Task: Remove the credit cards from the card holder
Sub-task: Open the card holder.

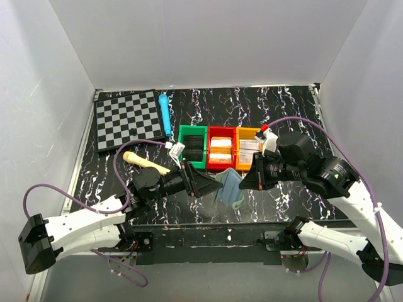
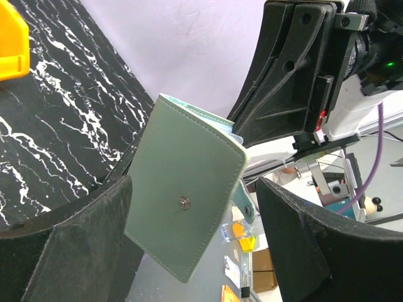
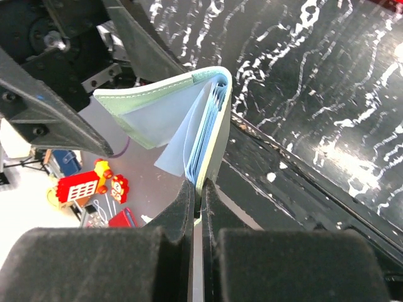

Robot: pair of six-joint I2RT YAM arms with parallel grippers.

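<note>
Nearside of red bin [image 1: 221, 128], aloft | right gripper [image 3: 197, 189], nearly closed, is pinching card holder [image 3: 164, 107] by one cover edge | left gripper [image 2: 194, 185] is straddling it wide open, holding nothing | risk: thin pinch slipping, holder dropping

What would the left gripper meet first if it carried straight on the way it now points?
Most likely the card holder, between the open fingers of the left gripper, pinched by the right gripper; depth is unclear.

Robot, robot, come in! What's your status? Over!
Right gripper shut on one edge of card holder, held up part-open. Left gripper open, straddling it. Nothing seen blocking.
</note>
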